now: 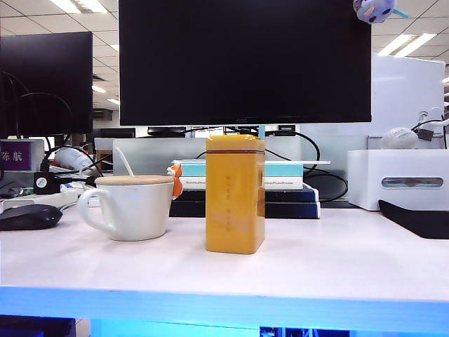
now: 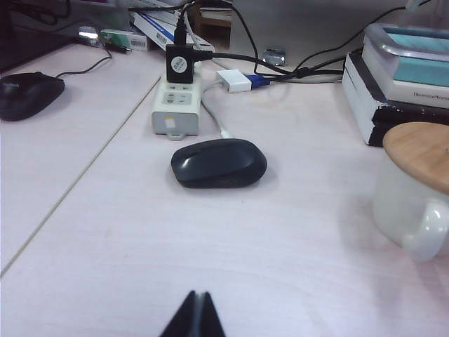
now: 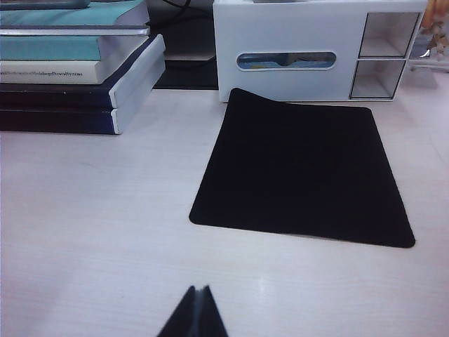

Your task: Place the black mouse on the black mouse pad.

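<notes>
**Mouse at the left, pad at the right, both grippers closed and empty**

The desk is a pale, faintly grained surface, with open room along its near edge. In the exterior view the matte black mouse lies at the far left edge of the desk, just left of the white mug with its wooden lid. A tall yellow tin stands near the middle, and only a corner of the black pad shows at the far right, before a white box. Mug and tin stand between mouse and pad.

In the left wrist view the mouse, a low domed oval, sits alone on bare desk, just in front of a white power strip and its cables, with the mug off to one side. A stack of books lies behind the mug, and a second dark mouse rests well apart beyond a seam in the desk. The left gripper hangs low and nearly level, short of the mouse, its tips pressed together on nothing.

In the right wrist view the pad is thin and flat with rounded corners; its far edge touches the box and one far corner curls up slightly. Navy books lie beside it, apart. The right gripper is likewise closed and empty, short of the pad's near edge.
</notes>
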`<action>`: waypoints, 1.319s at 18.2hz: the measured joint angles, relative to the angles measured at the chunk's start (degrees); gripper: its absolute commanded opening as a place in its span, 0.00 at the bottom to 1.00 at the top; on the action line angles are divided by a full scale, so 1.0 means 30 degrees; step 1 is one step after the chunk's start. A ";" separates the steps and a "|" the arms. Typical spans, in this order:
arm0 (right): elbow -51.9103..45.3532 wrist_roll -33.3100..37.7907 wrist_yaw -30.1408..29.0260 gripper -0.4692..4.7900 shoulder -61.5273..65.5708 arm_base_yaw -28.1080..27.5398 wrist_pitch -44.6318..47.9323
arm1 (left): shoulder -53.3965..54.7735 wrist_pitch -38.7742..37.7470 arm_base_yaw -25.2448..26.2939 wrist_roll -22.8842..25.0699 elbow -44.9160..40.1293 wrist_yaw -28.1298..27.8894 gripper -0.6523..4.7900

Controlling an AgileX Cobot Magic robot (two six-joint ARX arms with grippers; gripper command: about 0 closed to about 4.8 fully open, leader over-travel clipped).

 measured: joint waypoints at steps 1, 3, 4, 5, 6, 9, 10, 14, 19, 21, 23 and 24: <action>0.0000 0.0000 0.0029 0.09 0.0000 0.0000 0.0000 | 0.0000 0.0000 0.0000 -0.0007 0.0000 0.0000 0.12; 0.0000 0.0000 0.0036 0.09 0.0000 0.0000 0.0000 | 0.0000 0.0000 0.0000 -0.0007 0.0000 0.0000 0.12; 0.0000 0.0000 0.0036 0.09 0.0000 0.0000 0.0000 | 0.0000 0.0000 0.0000 -0.0007 0.0000 0.0000 0.12; 0.0000 0.0000 0.0036 0.09 0.0000 0.0000 0.0000 | 0.0000 -0.0007 0.0000 -0.0007 0.0000 0.0007 0.12; 0.0000 0.0000 0.0036 0.09 0.0000 0.0000 0.0000 | 0.0000 -0.0007 0.0000 -0.0007 0.0000 0.0000 0.12; 0.0000 0.0029 0.0036 0.09 0.0000 0.0000 0.0000 | 0.0000 -0.0007 0.0000 -0.0015 0.0000 -0.0204 0.11; 0.0000 0.0197 0.0036 0.09 0.0000 0.0000 0.0015 | 0.0000 -0.0007 0.0000 -0.0015 0.0000 -0.0386 0.11; 0.0415 0.4583 0.0044 0.08 0.0000 -0.0007 0.0350 | 0.0015 -0.0248 0.0007 -0.2433 0.1260 -0.1537 0.11; 0.5923 0.7162 0.2914 0.08 0.1151 -0.0058 0.0568 | 0.4546 0.1727 0.0022 -0.2659 0.7082 -0.3271 0.11; 0.8204 0.7140 0.3002 0.08 0.3126 -0.0058 0.0517 | 0.8087 0.2798 0.0022 -0.2324 1.0083 -0.3308 0.11; 1.0149 0.7133 0.3002 0.08 0.5100 -0.0058 0.0714 | 1.2284 0.3198 0.0022 -0.1785 1.3952 -0.3169 0.11; 1.1446 0.7023 0.2987 0.08 0.6521 -0.0058 0.0940 | 1.4120 0.3191 0.0044 -0.1370 1.5730 -0.2776 0.11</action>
